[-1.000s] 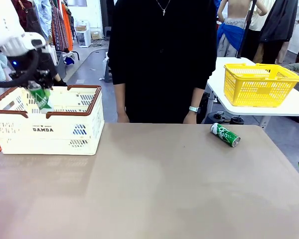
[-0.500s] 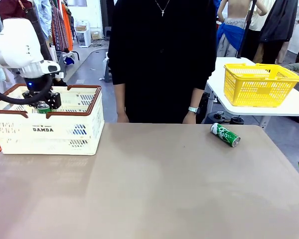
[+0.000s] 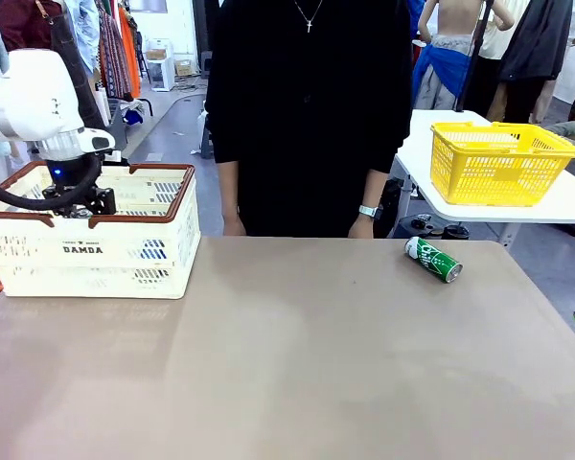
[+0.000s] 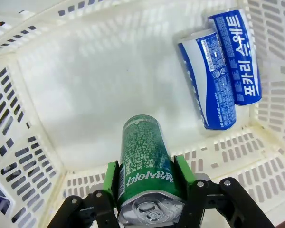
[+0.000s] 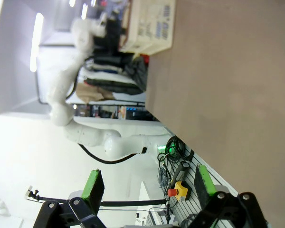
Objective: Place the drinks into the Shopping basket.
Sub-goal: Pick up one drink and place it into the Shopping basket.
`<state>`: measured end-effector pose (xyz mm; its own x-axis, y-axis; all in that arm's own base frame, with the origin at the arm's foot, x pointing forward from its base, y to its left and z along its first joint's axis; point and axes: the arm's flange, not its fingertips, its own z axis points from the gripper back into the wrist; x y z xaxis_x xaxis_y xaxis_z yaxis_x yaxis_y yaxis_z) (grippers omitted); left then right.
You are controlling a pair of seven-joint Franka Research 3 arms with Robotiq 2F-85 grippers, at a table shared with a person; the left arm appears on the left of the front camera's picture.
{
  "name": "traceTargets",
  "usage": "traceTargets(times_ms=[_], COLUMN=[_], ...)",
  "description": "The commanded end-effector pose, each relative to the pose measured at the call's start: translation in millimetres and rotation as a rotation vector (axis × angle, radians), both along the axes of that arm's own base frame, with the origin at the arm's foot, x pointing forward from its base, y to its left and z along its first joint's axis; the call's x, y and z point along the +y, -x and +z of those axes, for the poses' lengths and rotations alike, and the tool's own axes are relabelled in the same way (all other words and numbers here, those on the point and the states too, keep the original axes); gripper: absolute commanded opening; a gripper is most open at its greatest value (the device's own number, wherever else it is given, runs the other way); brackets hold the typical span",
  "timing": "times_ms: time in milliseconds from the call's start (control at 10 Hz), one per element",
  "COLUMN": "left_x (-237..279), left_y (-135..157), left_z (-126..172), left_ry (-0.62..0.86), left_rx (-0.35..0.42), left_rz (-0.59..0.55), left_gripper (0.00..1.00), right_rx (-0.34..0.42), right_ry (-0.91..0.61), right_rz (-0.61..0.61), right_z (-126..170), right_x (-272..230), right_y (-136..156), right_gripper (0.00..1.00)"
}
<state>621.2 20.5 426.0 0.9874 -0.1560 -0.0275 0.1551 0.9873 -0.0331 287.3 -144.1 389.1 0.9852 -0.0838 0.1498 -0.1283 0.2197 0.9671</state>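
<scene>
The Shopping basket (image 3: 38,264), cream-white with a reddish-brown rim, stands at the table's far left. My left gripper (image 3: 77,203) is sunk inside it. In the left wrist view my left gripper (image 4: 146,173) is shut on a green drink can (image 4: 142,147), held tilted just above the basket floor (image 4: 95,80). Two blue drink cans (image 4: 209,80) (image 4: 238,57) lie side by side against one basket wall. Another green can (image 3: 432,259) lies on its side at the table's far right. My right gripper (image 5: 148,185) is open with nothing between its fingers, off the table's edge.
A person in black (image 3: 311,115) stands at the far side, hands hanging at the table's edge. A yellow mesh basket (image 3: 498,163) sits on a separate white table at the back right. The brown tabletop (image 3: 297,355) stretches bare between the basket and the lying can.
My left gripper has gone down into the basket with the green can, which now sits below the rim. The can on the table has not moved.
</scene>
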Motion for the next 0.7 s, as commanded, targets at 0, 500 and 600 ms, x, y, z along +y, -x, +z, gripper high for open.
traceTargets(times_ms=[0, 500, 600], left_x=[0, 8, 13], left_y=[3, 9, 16], left_z=[4, 24, 45], left_ry=[0.025, 0.092, 0.148], left_rx=[0.008, -0.012, -0.048], left_rz=[0.005, -0.011, -0.006], left_gripper=[0.70, 1.00, 1.00], right_rx=[0.022, 0.022, 0.022], right_ry=[0.006, 0.006, 0.006], right_rz=[0.010, 0.010, 0.010], right_z=[5, 5, 5], right_x=[0, 0, 0], right_y=[3, 3, 3], right_gripper=[1.00, 1.00, 1.00])
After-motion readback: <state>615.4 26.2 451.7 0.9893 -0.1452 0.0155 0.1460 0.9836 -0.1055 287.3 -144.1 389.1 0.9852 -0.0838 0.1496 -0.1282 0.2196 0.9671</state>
